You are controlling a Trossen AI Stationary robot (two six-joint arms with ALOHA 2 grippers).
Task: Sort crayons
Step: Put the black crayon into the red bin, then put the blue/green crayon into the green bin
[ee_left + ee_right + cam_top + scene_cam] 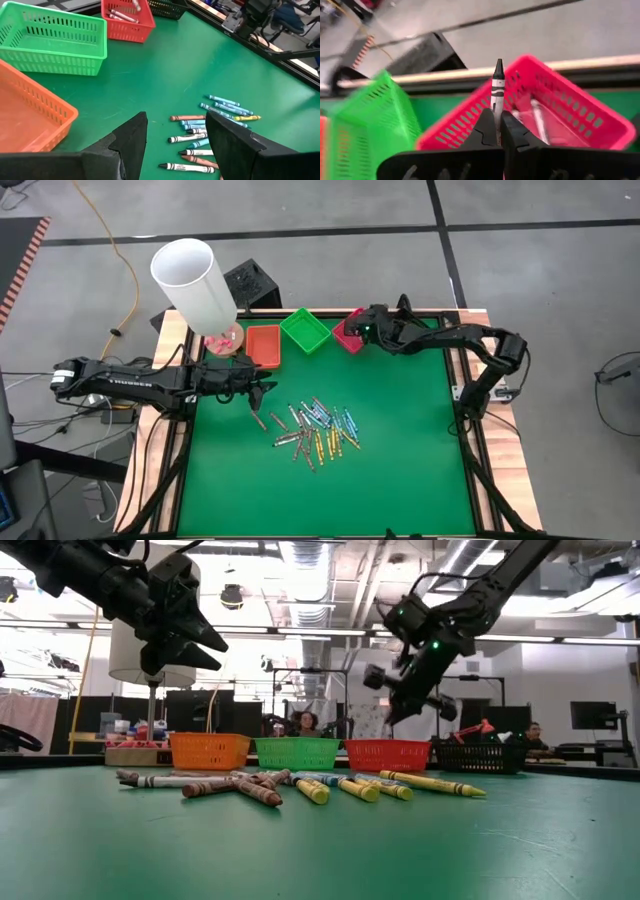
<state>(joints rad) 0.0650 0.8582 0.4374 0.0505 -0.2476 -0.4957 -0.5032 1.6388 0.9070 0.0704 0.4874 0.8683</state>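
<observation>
Right gripper [498,131]: we see its fingers clamped on a grey crayon [497,90], which stands upright, tip up, out of the jaws.
Its place: above the pink tray [580,107], at the table's far edge; two crayons lie in that tray.
Left gripper [175,137]: fingers apart, holding nothing, hanging over the green mat [400,440] beside the pile.
Crayons [318,430]: loose heap mid-table.
Other trays: green tray [306,330] and orange tray [263,345] beside the pink one.
</observation>
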